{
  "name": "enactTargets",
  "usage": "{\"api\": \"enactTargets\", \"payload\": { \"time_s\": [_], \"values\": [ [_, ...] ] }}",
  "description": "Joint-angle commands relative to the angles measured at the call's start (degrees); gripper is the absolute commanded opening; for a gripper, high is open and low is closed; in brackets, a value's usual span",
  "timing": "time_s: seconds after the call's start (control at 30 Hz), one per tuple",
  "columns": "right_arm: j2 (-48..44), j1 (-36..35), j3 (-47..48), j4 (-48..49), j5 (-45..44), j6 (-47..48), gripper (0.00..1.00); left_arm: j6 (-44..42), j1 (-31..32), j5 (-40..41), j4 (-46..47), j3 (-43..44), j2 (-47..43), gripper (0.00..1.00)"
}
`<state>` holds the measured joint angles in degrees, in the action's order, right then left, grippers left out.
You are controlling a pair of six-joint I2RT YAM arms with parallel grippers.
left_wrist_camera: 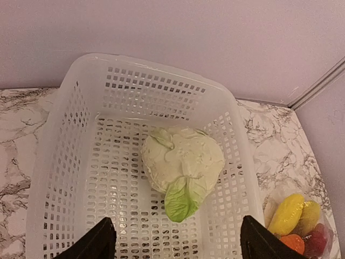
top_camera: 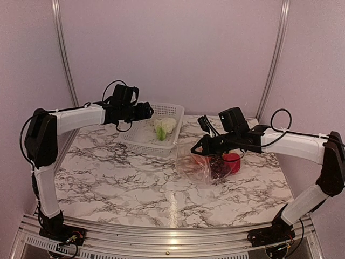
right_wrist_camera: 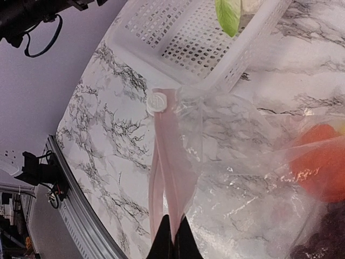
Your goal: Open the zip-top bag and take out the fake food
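On the bench [top_camera: 108,183] there is one white basket [top_camera: 145,147], and in it lies one cabbage [top_camera: 164,127]. There is one zip-top bag [top_camera: 191,164]. Inside it I count two yellow pieces [left_wrist_camera: 286,213] [left_wrist_camera: 308,216], one orange fruit [left_wrist_camera: 294,243], one red piece [top_camera: 232,162] and one bunch of dark grapes [top_camera: 220,168]. There are two arms, the left arm [top_camera: 75,120] and the right arm [top_camera: 294,141].

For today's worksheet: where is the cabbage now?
Top view: the cabbage lies inside the white basket, left of centre, just right of the left gripper.
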<state>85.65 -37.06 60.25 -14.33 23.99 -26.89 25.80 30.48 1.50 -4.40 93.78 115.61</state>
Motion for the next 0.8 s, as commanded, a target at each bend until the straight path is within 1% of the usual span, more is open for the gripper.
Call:
{"api": "enactTargets", "payload": {
  "time_s": [0.0,0.1,0.27,0.43,0.57,0.63,0.7,0.77],
  "values": [
    [-3.02,-0.45,-1.55,1.56,0.98,-0.03,0.0,1.49,1.15,-5.84,6.79,-11.28,-9.77,0.82],
    [-4.21,-2.34,-2.06,1.91,0.51,-0.66,0.0,2.27,2.73,-7.21,8.14,-19.06,-15.8,0.83],
    [-4.12,-7.76,-1.76,3.47,-1.14,-2.67,0.0,4.51,7.5,-6.44,9.52,-31.02,-25.01,0.82],
    [-2.43,-12.55,-0.7,5.13,-2.33,-4.1,0.0,11.5,12.42,-5.93,14.42,-44.11,-34.57,0.83],
    [-0.14,-14.46,1.18,6.75,-2.54,-4.54,0.0,14.8,16.48,-3.33,14.99,-50.57,-40.5,0.84],
    [1.45,-14.93,2.94,7.95,-1.95,-4.88,0.01,16.92,17.49,-2.4,15.54,-53.32,-42.89,0.85],
    [2.98,-14.97,5.08,9.07,0.76,-4.34,0.09,18.68,18.06,-1.03,15.05,-55.25,-45.2,0.85],
    [3.39,-14.62,7.86,6.41,1.53,-2.15,0.22,19.96,18.42,0.74,14.58,-56.81,-47.42,0.86]
  ]
}}
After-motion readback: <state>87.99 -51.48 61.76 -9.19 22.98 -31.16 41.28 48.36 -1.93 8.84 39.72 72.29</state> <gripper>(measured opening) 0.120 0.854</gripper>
